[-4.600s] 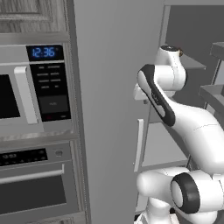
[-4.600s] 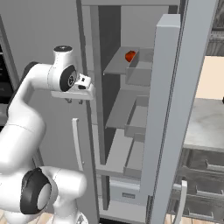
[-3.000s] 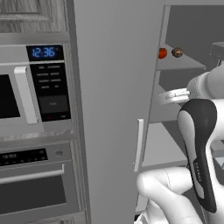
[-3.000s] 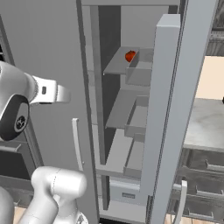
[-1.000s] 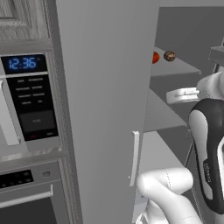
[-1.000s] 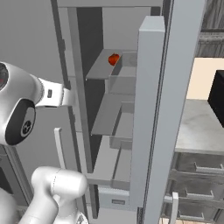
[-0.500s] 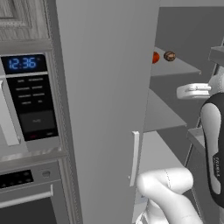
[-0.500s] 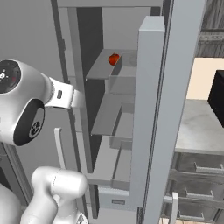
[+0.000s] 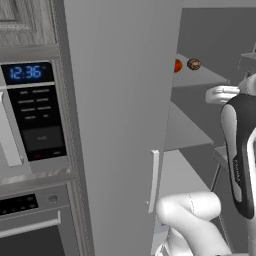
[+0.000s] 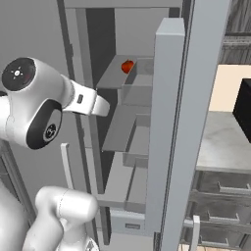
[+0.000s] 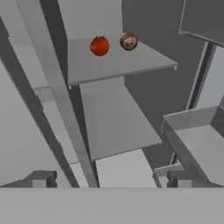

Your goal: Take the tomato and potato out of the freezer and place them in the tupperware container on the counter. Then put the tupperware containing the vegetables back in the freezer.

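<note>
Tomato (image 11: pixel 99 45): we see it on the freezer's (image 10: pixel 169 98) upper shelf (image 11: pixel 113 59), toward the back.
Potato (image 11: pixel 128 42): just beside the tomato, same shelf.
Gripper (image 11: pixel 107 180): our jaws stand wide apart, empty, well short of both.

A silver microwave (image 9: pixel 30 115) with a blue clock reading 12:36 sits at the left — a black boxy appliance (image 10: pixel 243 110) shows at the right edge.
</note>
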Tool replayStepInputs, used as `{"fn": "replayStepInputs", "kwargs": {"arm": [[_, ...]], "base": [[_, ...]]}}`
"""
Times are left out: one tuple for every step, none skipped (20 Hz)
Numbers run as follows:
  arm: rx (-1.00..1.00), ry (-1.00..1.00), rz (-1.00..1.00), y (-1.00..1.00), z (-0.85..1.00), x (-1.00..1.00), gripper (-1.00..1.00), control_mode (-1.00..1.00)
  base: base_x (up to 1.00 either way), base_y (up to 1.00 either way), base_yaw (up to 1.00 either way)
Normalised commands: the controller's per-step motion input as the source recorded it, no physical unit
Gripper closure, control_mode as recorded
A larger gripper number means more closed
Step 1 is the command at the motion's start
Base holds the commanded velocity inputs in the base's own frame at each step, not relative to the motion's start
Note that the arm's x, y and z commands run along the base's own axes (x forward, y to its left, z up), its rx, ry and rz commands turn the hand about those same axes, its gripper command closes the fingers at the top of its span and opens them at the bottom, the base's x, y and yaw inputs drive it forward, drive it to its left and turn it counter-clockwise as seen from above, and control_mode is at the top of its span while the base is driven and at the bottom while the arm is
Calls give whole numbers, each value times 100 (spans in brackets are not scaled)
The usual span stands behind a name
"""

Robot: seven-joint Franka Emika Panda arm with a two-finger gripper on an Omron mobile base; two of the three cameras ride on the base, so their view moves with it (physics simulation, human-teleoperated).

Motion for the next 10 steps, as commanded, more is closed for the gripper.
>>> {"fn": "replayStepInputs", "kwargs": {"arm": [[0,1,-13,0,0,48,-100,-100],[0,0,-13,0,0,49,-100,-100],[0,0,-11,0,0,44,-100,-100],[0,0,-8,0,1,31,-100,-100],[3,0,-1,-5,8,33,-100,-100],[8,2,0,-11,20,31,-100,-100],[7,1,0,-10,9,29,-100,-100],[5,1,0,-11,0,31,-100,-100],[7,0,0,-9,0,37,-100,-100],[7,0,0,-6,0,44,-100,-100]], "base": [[0,0,0],[0,0,0],[0,0,0],[0,0,0],[0,0,0],[0,0,0],[0,0,0],[0,0,0],[0,0,0],[0,0,0]]}}
